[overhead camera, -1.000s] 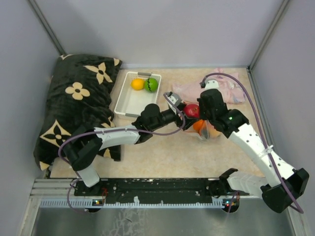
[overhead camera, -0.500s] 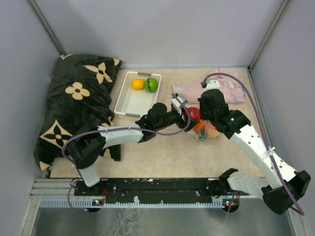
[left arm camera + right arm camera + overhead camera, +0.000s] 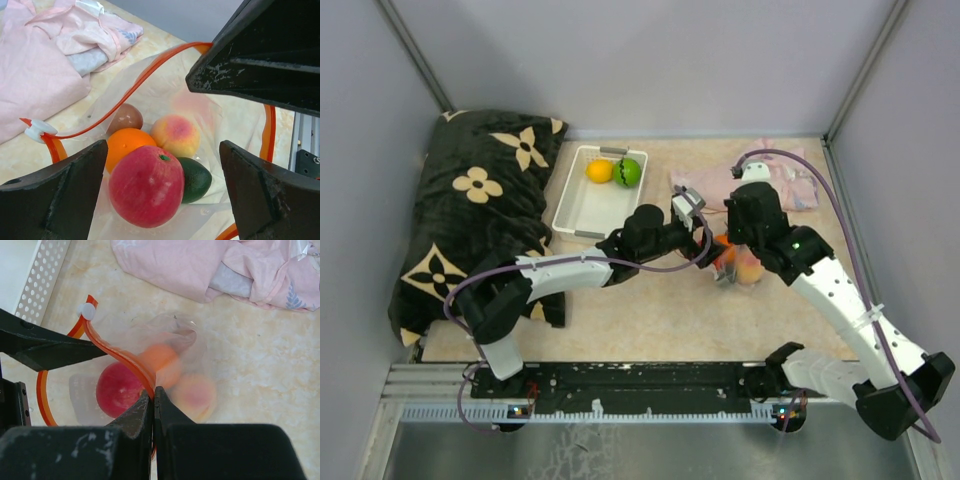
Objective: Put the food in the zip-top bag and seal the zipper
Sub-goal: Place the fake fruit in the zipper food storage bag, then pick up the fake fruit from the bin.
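Note:
The clear zip-top bag [image 3: 165, 100] stands with its mouth open under my left gripper [image 3: 163, 150], which is open and touches nothing. Inside the bag lie a red apple [image 3: 146, 186], an orange [image 3: 125, 145], a peach [image 3: 175, 135], a dark green piece [image 3: 196, 179] and a brown piece [image 3: 125, 117]. My right gripper [image 3: 154, 390] is shut on the red-orange zipper [image 3: 115, 355] at the bag's rim and holds it up. The zipper's white slider [image 3: 88, 311] sits at one end. An orange-yellow fruit [image 3: 599, 171] and a bright green one [image 3: 628, 172] lie in the white basket [image 3: 575, 210].
A crumpled pink cloth [image 3: 780, 185] lies at the back right, just behind the bag. A dark flowered blanket [image 3: 480, 215] fills the left side next to the basket. Grey walls close the table in on three sides.
My left gripper moved down over the bag's mouth, opened wider and let go of the red apple, which now lies in the bag. The right gripper kept its hold on the zipper.

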`<state>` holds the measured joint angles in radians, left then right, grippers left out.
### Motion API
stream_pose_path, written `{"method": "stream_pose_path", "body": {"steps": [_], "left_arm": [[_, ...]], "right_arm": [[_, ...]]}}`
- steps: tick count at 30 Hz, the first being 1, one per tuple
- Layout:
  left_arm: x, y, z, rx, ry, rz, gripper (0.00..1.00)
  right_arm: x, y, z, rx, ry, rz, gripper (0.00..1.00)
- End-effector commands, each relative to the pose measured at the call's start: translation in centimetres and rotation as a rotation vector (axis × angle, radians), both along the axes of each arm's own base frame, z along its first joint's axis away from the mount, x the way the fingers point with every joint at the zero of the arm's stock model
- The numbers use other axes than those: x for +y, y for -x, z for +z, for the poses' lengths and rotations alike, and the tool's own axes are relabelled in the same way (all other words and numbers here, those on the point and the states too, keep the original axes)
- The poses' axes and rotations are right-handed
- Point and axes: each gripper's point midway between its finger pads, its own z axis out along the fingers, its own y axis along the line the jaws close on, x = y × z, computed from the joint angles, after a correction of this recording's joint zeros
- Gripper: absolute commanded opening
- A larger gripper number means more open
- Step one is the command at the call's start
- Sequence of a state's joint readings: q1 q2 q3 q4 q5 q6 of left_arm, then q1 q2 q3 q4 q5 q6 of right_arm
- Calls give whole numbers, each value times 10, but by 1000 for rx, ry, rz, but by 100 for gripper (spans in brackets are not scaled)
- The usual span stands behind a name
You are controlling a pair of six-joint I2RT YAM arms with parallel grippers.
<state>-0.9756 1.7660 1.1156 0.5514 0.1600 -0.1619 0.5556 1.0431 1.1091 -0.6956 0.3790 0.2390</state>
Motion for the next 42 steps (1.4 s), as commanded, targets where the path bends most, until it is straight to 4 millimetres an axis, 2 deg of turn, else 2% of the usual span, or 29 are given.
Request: {"method": "stream_pose_path", "body": {"steps": [1, 8, 13, 17, 22, 33, 36, 42], "left_arm": [[1, 9, 29, 8, 40, -18, 99], [33, 10, 69, -10, 35, 65, 100], [62, 0, 79, -24, 16, 160, 100], [85, -20, 70, -1, -26, 261, 100], [120, -57, 56, 78, -35, 378, 100], [198, -167, 7, 272, -32, 673, 100], [212, -194, -16, 335, -39, 731, 100], [235, -243, -42, 405, -42, 820, 100]], "right_arm": [[-1, -5, 33, -102, -63, -17, 0], [-8, -4, 32, -112, -48, -48, 0], [-8, -5, 29, -115, -54, -51, 0], [-6, -5, 31, -118, -61, -43, 0], [-8, -4, 33, -123, -54, -46, 0], [-5, -5, 32, -124, -64, -33, 0], [-4, -6, 31, -121, -61, -31, 0], [-1, -7, 32, -128, -68, -16, 0]]}}
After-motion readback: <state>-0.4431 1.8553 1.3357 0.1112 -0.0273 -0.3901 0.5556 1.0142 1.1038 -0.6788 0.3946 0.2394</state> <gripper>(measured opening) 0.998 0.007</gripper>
